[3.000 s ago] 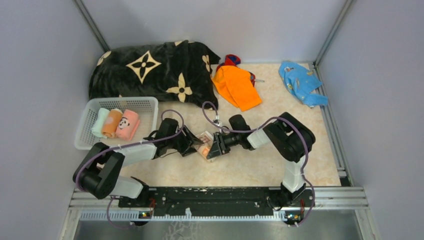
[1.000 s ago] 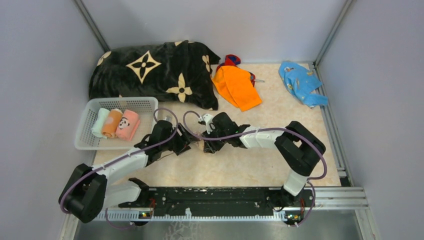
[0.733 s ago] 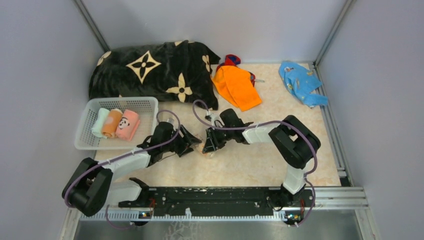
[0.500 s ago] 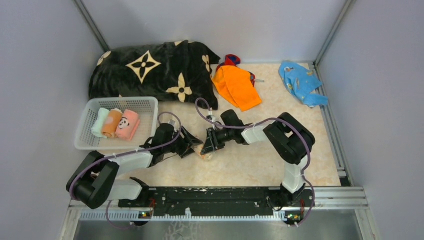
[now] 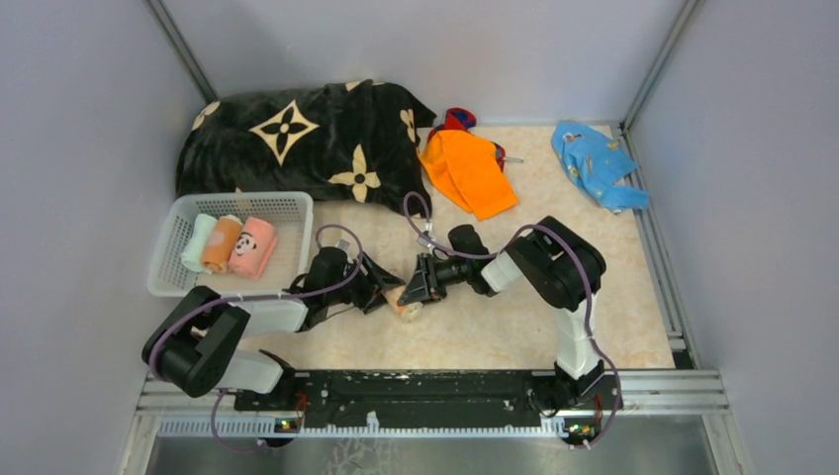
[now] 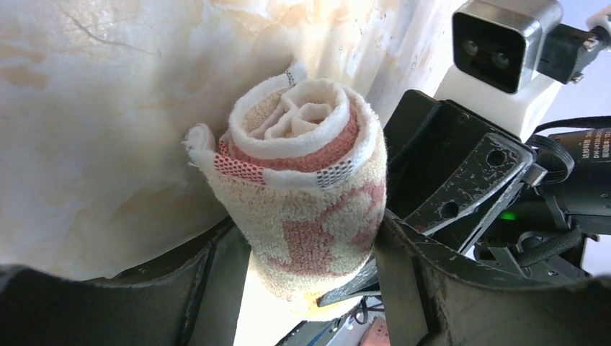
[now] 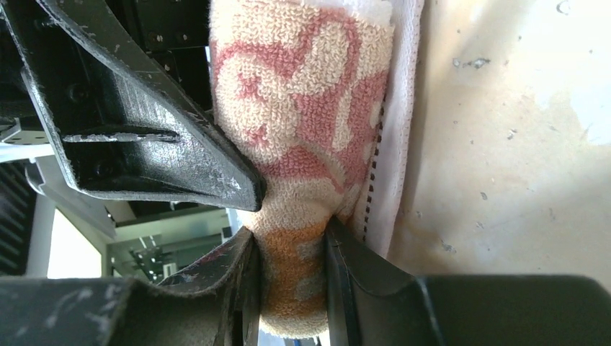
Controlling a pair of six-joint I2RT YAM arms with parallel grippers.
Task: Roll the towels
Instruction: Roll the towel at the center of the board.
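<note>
place: robot lab test cell, def not someone's home
walls: plain grey panels boxing in three sides
frame: bare aluminium posts in the back corners
counter: marble-look counter inside that frame
rig: left arm and right arm bolted to a black rail, purple cables looping loose
extras: camera module strapped on a wrist

Table is a beige marbled top with a metal rail along the right and near edges. Back left there's a big black blanket with beige flowers, and a white plastic basket just in front of it. An orange towel lies flat at the back middle, with a red-and-blue cloth poking out behind it. A crumpled blue cloth is in the back right corner. A rolled towel, cream and pink, is down in the middle.
</note>
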